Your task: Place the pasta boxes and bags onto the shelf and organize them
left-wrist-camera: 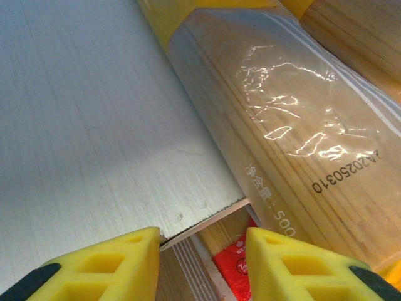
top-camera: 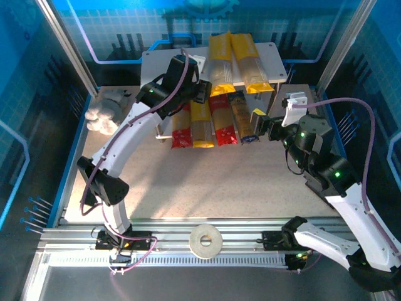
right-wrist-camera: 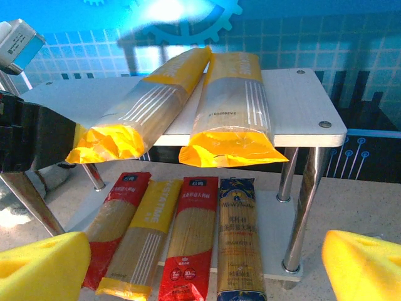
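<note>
Where packs lie: two yellow packs [right-wrist-camera: 229,94] on shelf [right-wrist-camera: 301,106] top board; four lower packs [top-camera: 213,122] beneath
Left claw [left-wrist-camera: 203,251]: open, empty; nearer; leftmost top pack [left-wrist-camera: 282,125] just right, long axis running away
Right claw [right-wrist-camera: 203,266]: open, empty

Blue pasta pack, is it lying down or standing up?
Lying down: the blue pasta pack lies flat on the shelf's bottom board, beside a red pack.

Robot lab cell — blue gear-printed wall panels [top-camera: 113,25], aluminium frame rails [top-camera: 163,227]
</note>
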You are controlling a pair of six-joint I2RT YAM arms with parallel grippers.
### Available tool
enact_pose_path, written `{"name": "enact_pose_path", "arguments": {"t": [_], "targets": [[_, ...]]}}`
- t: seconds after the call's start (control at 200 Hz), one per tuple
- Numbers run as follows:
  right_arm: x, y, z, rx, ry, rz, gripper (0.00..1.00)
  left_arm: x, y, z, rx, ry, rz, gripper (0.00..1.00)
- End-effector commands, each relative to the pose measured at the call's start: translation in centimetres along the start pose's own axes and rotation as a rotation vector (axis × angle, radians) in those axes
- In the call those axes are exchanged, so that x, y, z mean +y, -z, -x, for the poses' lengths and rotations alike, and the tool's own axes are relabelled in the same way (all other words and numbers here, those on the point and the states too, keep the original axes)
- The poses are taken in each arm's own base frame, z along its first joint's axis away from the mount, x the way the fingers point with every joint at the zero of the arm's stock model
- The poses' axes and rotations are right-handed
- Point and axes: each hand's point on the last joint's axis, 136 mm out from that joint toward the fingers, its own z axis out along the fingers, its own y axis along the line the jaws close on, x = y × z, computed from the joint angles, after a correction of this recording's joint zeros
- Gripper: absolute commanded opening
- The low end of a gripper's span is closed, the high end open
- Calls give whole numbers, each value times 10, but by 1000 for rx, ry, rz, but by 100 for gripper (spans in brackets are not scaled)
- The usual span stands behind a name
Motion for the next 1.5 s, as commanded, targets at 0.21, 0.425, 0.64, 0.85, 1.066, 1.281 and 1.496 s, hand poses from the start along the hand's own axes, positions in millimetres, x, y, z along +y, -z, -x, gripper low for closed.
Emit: {"name": "enact_pose_path", "arguments": {"t": [0.21,0.425,0.64,0.85,1.066,1.281,1.496], "targets": [[-1,0,1,-10,-27,6,96,-57,-6,12,-44,10,-195,42],[0,0,2,-13,-27,9,96,-64,-2,17,-60,8,-217,43],[0,0,3,-15,-25,9,96,-67,2,19,-66,5,-226,45],[0,-1,3,-16,-28,10,96,-74,-2,21,-69,14,-256,47],[0,0,3,-15,-25,9,96,-79,-7,23,-64,18,-274,47],[-3,2,3,-21,-23,2,96,-67,2,21,-67,-9,-224,48],[-1,1,2,-15,-23,11,96,-46,17,25,-96,-22,-152,52]]}}
